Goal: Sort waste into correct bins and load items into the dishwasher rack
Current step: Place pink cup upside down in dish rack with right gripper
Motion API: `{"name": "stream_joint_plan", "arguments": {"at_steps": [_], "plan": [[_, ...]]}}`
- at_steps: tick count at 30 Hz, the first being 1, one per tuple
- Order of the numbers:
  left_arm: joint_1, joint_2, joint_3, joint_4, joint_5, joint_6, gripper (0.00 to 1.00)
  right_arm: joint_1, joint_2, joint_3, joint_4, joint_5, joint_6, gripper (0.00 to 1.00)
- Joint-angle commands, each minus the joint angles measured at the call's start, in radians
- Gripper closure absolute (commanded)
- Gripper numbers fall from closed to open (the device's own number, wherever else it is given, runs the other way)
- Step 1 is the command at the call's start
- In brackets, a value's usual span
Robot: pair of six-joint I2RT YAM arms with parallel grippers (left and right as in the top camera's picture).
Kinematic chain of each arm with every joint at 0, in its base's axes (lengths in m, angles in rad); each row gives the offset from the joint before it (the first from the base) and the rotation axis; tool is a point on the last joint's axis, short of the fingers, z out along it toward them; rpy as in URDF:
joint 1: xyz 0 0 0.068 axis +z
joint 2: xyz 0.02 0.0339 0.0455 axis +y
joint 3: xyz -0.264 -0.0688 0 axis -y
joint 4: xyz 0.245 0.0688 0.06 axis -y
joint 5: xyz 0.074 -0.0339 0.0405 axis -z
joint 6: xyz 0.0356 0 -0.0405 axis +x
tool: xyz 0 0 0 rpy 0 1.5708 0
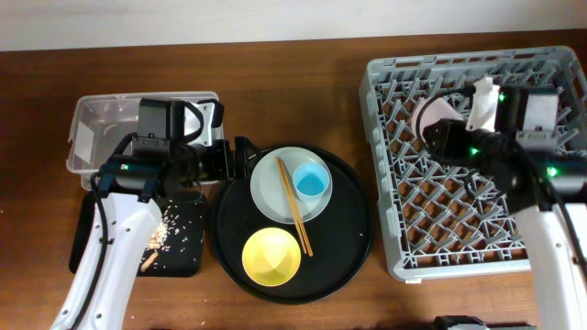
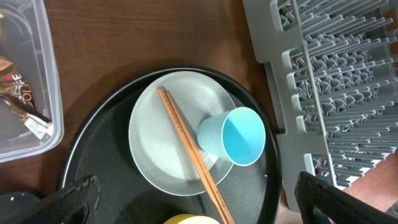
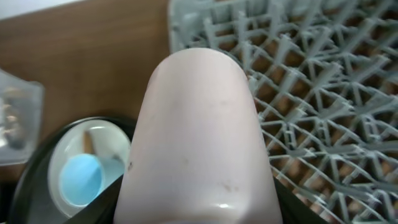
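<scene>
Now pink cup [image 3: 199,137] in R pincer [image 1: 434,125].

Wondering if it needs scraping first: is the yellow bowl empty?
Empty: from overhead, the yellow bowl shows only plain yellow inside, with no scraps.

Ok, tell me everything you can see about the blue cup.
The blue cup is small, light blue, smooth and plastic-looking, with a plain round rim and no handle. It looks empty. It stands mouth up on the right part of the pale plate, which lies in the round black tray. The chopsticks run along its left side, seemingly touching it.
</scene>
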Motion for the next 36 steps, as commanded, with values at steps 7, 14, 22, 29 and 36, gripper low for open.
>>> {"name": "stream_joint_plan", "arguments": {"at_steps": [7,14,22,29,36], "plan": [[0.001,0.003,-0.006,0.002,-0.013,0.006,0.01,0.001,0.324,0.248,-0.166,0.058,0.004,0.67],[0.001,0.003,-0.006,0.002,-0.013,0.006,0.01,0.001,0.426,0.248,-0.166,0.014,-0.007,0.67],[0.001,0.003,-0.006,0.002,-0.013,0.006,0.01,0.028,0.512,0.246,-0.166,0.014,-0.026,0.66],[0.001,0.003,-0.006,0.002,-0.013,0.006,0.01,0.033,0.522,0.246,-0.175,0.014,-0.026,0.55],[0.001,0.003,-0.006,0.002,-0.013,0.006,0.01,0.033,0.522,0.246,-0.196,0.014,-0.026,0.27]]}}
